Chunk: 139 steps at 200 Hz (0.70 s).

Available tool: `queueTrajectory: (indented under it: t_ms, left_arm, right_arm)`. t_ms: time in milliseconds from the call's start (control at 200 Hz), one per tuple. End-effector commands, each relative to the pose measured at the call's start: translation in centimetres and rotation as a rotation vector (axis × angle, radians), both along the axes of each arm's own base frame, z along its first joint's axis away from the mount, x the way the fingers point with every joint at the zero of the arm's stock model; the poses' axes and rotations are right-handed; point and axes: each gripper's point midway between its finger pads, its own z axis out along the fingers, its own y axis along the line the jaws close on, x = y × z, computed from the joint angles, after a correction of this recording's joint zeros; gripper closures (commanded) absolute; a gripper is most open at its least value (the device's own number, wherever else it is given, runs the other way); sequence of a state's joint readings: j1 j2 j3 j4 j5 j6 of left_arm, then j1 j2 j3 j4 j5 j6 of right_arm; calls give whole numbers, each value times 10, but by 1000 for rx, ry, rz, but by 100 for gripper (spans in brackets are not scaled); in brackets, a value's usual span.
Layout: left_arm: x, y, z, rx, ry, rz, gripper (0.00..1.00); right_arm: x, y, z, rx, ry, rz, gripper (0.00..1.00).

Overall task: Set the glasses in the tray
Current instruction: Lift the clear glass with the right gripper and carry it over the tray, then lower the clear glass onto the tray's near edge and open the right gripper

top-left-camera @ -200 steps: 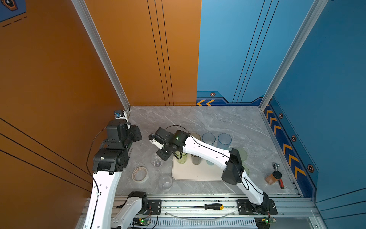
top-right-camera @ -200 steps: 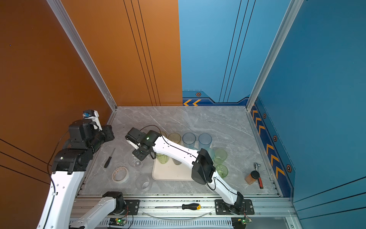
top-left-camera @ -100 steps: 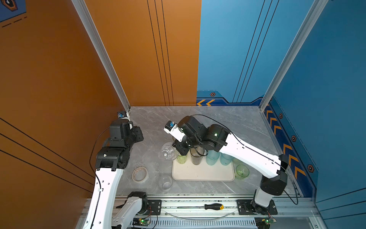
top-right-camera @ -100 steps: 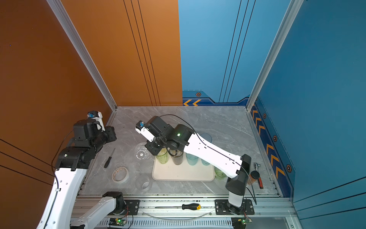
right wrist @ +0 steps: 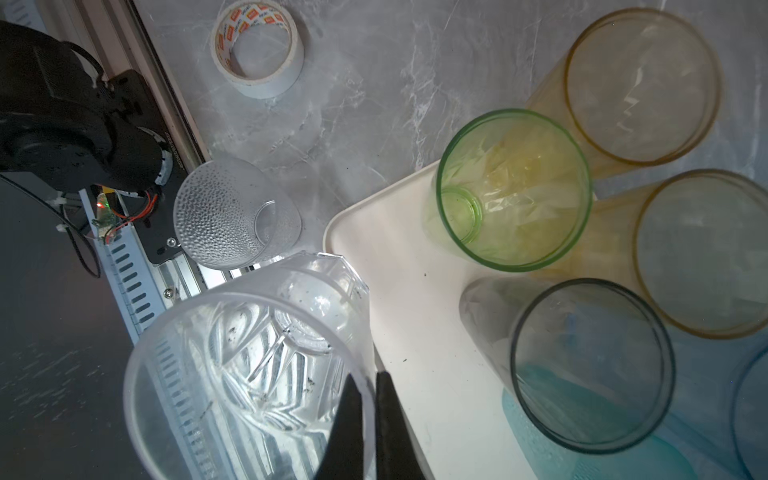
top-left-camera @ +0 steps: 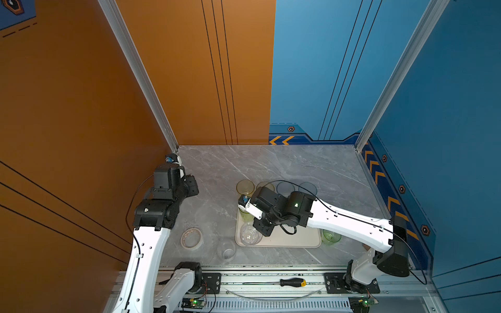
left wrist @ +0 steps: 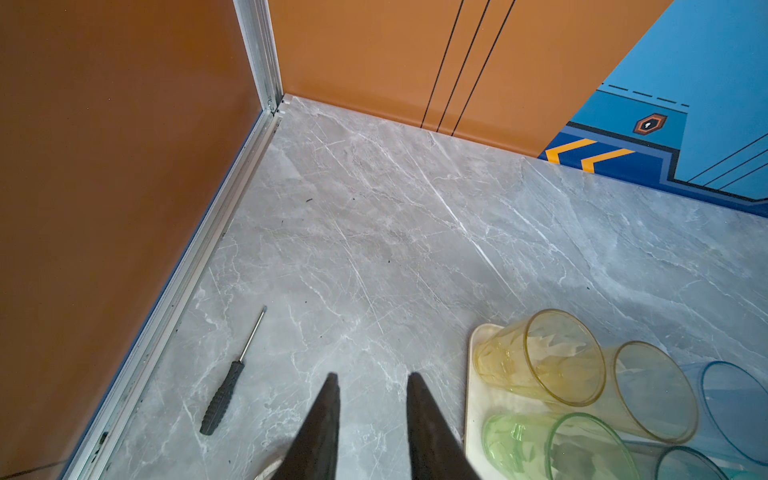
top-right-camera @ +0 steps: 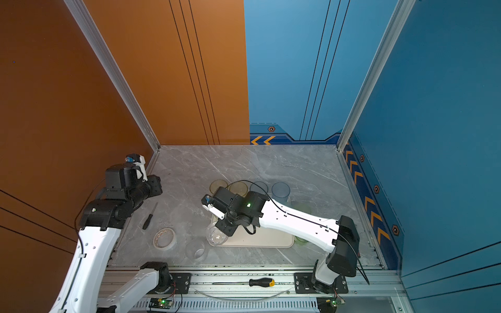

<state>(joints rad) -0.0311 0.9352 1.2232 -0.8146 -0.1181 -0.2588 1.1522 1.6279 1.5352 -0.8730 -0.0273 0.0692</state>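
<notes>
On your left, the left gripper (left wrist: 372, 378) hangs over bare tabletop, its jaws a little apart with nothing between them and a small screwdriver (left wrist: 230, 382) lying near it. Moving right, a tape roll (top-left-camera: 191, 238) and a dimpled clear glass (top-left-camera: 227, 250) sit on the table outside the tray (top-left-camera: 298, 241). The right gripper (right wrist: 369, 376) pinches the wall of a cut-pattern clear glass (top-left-camera: 250, 235) at the tray's near-left corner, beside the tinted glasses (right wrist: 515, 187) standing in it, and two green glasses stand on the table just off the right edge.
</notes>
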Motion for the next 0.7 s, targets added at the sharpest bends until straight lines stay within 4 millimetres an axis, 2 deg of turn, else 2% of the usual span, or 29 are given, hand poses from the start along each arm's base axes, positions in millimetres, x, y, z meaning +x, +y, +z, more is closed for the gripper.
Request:
queueTrajectory:
  t_ms: [0, 235, 691]
  left_arm:
    - [-4, -2, -1, -11, 20, -11, 71]
    - [-9, 0, 0, 5, 33, -11, 71]
    - [-9, 1, -1, 17, 45, -11, 70]
  right_arm:
    - [13, 12, -14, 0, -28, -42, 100]
    - [26, 20, -43, -59, -25, -54, 100]
    - [41, 25, -68, -96, -5, -69, 100]
